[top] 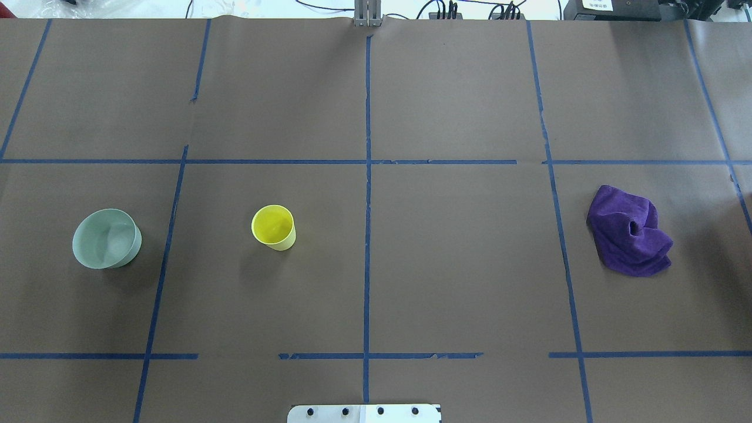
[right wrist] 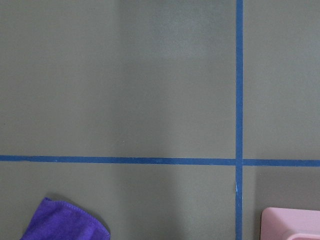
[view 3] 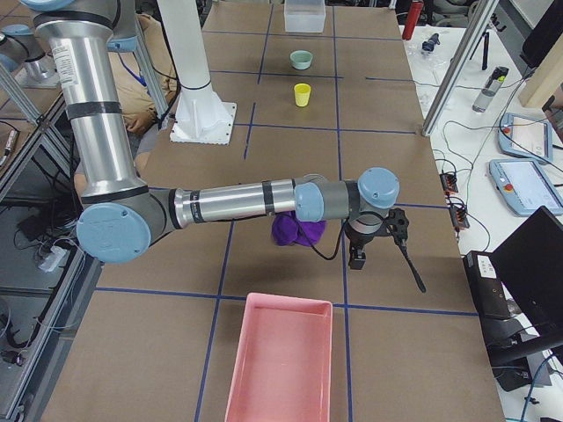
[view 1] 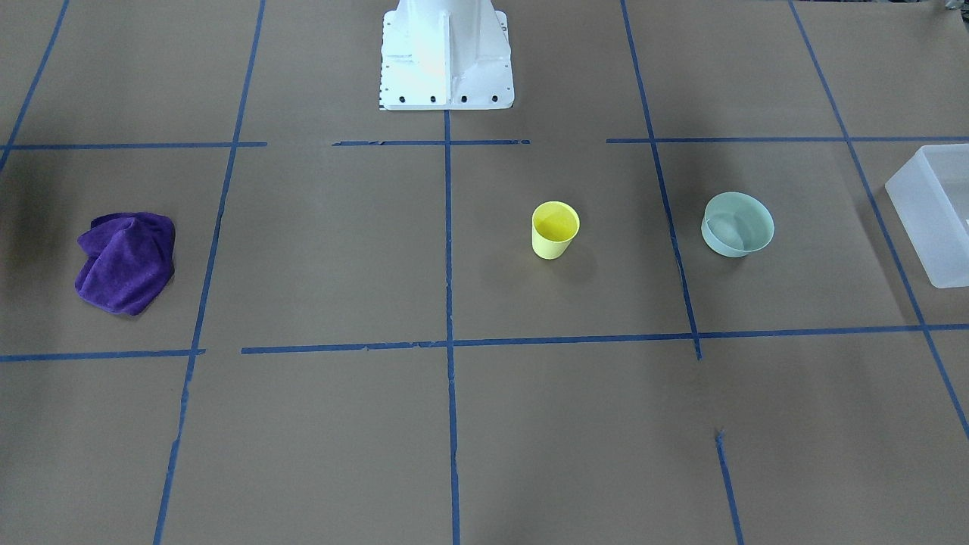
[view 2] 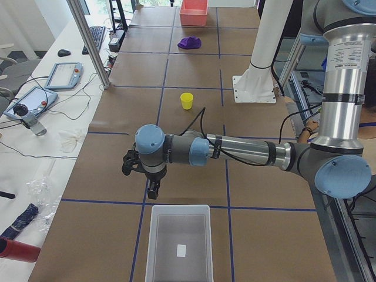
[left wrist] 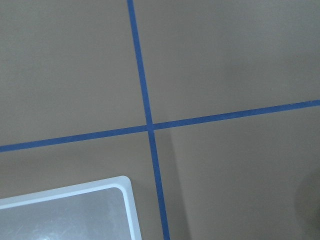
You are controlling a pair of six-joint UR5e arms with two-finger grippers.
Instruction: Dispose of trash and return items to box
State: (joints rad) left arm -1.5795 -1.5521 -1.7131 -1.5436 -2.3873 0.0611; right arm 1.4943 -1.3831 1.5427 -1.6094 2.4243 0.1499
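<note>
The small yellow cup [view 1: 555, 229] stands upright and empty on the brown table, also seen in the overhead view [top: 274, 227]. The translucent white box [view 2: 179, 247] sits at the table's end on my left, its edge showing in the front-facing view [view 1: 935, 212] and its corner in the left wrist view [left wrist: 65, 210]. My left gripper [view 2: 153, 191] hangs over the table just short of the box. My right gripper [view 3: 357, 259] hangs near the purple cloth [view 3: 295, 230]. Both grippers show only in the side views, so I cannot tell whether they are open or shut.
A pale green bowl [view 1: 736, 224] stands between the cup and the box. The crumpled purple cloth [top: 630, 230] lies on my right side. A pink bin [view 3: 281, 360] sits at the right end. The white robot base [view 1: 447, 53] is at mid-table edge.
</note>
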